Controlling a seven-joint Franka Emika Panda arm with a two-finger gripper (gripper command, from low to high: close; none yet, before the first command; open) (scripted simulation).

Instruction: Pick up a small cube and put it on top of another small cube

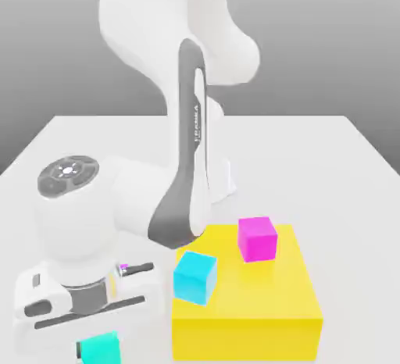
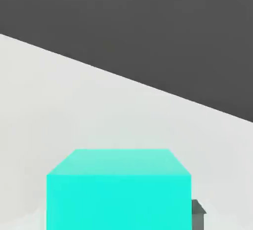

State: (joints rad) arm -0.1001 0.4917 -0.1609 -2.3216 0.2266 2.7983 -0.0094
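A teal cube (image 1: 100, 350) sits at the bottom edge of the exterior view, directly under the white hand. My gripper (image 1: 98, 337) reaches down onto it. In the hand view the same teal cube (image 2: 118, 189) looms very close, and a grey fingertip (image 2: 198, 214) presses against its side, so the gripper is shut on it. To the exterior view's right, a magenta cube (image 1: 257, 238) and a light blue cube (image 1: 194, 277) rest on top of a large yellow block (image 1: 258, 319). The blue one is near the block's left edge.
The white tabletop (image 1: 312, 151) stretches behind the arm's base (image 1: 211, 175). The large yellow block stands close to the exterior view's right of the hand. The arm's elbow link (image 1: 183, 198) hangs over the block's far left corner.
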